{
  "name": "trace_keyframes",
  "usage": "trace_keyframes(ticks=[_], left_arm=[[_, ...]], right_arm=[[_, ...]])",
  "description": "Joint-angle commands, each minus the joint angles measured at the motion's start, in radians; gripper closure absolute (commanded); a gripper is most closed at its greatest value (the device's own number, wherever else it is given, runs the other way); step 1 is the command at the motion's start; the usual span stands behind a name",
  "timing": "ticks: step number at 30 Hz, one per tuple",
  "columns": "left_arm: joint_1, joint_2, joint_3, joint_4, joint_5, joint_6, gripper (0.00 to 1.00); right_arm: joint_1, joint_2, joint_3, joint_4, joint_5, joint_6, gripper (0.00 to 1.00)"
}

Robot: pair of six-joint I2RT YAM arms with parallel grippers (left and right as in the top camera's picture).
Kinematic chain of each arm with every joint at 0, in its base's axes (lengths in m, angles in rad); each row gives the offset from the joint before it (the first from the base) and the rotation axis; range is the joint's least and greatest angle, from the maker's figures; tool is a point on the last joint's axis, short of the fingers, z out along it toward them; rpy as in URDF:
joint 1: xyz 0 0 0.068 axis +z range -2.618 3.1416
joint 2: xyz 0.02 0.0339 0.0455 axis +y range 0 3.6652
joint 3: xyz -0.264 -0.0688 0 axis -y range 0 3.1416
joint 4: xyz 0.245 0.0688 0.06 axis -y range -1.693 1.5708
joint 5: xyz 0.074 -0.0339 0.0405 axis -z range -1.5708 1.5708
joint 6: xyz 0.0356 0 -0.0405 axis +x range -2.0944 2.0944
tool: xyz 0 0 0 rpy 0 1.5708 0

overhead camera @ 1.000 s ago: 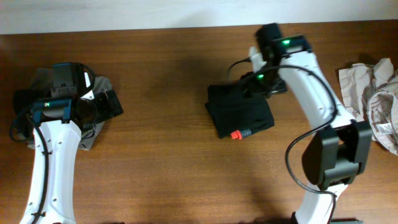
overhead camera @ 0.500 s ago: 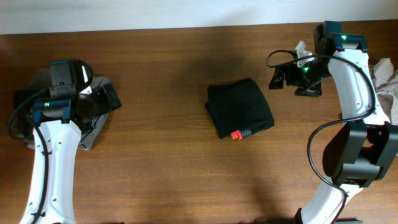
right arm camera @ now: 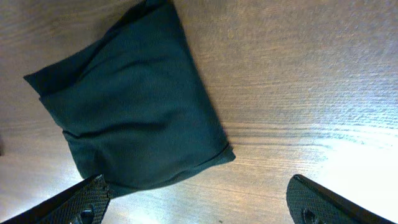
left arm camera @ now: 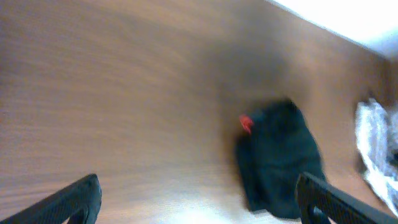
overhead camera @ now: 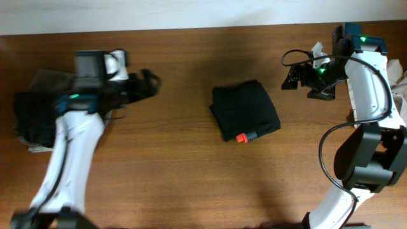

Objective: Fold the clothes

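The black leggings [overhead camera: 245,113] lie folded into a compact square bundle at the middle of the bench [overhead camera: 191,184], with a red-orange tab [overhead camera: 241,137] of waistband lining peeping out at the near edge, and neither claw touches them. The bundle looks finished, so the step in hand is probably to set it aside or fetch another piece, either from the heap of dark and grey clothes [overhead camera: 28,124] at the left or the crumpled pale garment [overhead camera: 399,76] at the right edge. If the bundle is to be moved, the claw should come in low over a folded edge, not a loose corner. It should take every layer at once and slide or lift the bundle flat, so the folds do not fall open. The other arm should hold clear. The left arm runs from the near-left corner toward the far side, then bends right at the wrist. The left claw [overhead camera: 151,83] points across bare wood toward the bundle, well apart from it, with its fingers [left arm camera: 74,199] spread wide on nothing; this arm shows blurred from above. The right arm arcs from its near-right base to the far edge and turns back leftward. The right claw [overhead camera: 291,79] sits near the bundle's far right corner without touching it, fingers [right arm camera: 87,196] also spread and empty.
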Motion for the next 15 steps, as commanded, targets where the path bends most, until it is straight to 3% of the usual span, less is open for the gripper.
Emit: trace_keyframes(ticks=[1, 3, 5, 6, 12, 13, 14, 15], left_arm=[[-0.112, 0.134, -0.008, 0.027, 0.138, -0.130, 0.01], [-0.170, 0.205, -0.008, 0.060, 0.211, -0.133, 0.01], [-0.219, 0.281, -0.008, 0.095, 0.280, -0.148, 0.01], [-0.231, 0.309, -0.008, 0.103, 0.295, -0.171, 0.01], [-0.269, 0.462, -0.008, 0.233, 0.481, -0.233, 0.02], [-0.273, 0.481, -0.008, 0.248, 0.491, -0.251, 0.02], [-0.277, 0.499, -0.008, 0.260, 0.491, -0.267, 0.02], [-0.283, 0.513, -0.008, 0.273, 0.495, -0.273, 0.02]], right_arm=[[0.017, 0.000, 0.023, -0.016, 0.000, 0.002, 0.04], [0.026, 0.000, 0.022, -0.023, 0.016, 0.002, 0.07], [0.038, 0.000, 0.020, -0.028, 0.016, 0.010, 0.18], [0.044, 0.000, 0.019, -0.029, 0.015, 0.014, 0.29], [0.103, 0.005, 0.005, -0.013, -0.016, 0.033, 0.49], [0.114, 0.005, 0.001, -0.005, -0.025, 0.034, 0.58], [0.128, 0.006, -0.003, 0.006, -0.027, 0.037, 0.79], [0.140, 0.008, -0.008, 0.016, -0.027, 0.044, 0.91]])
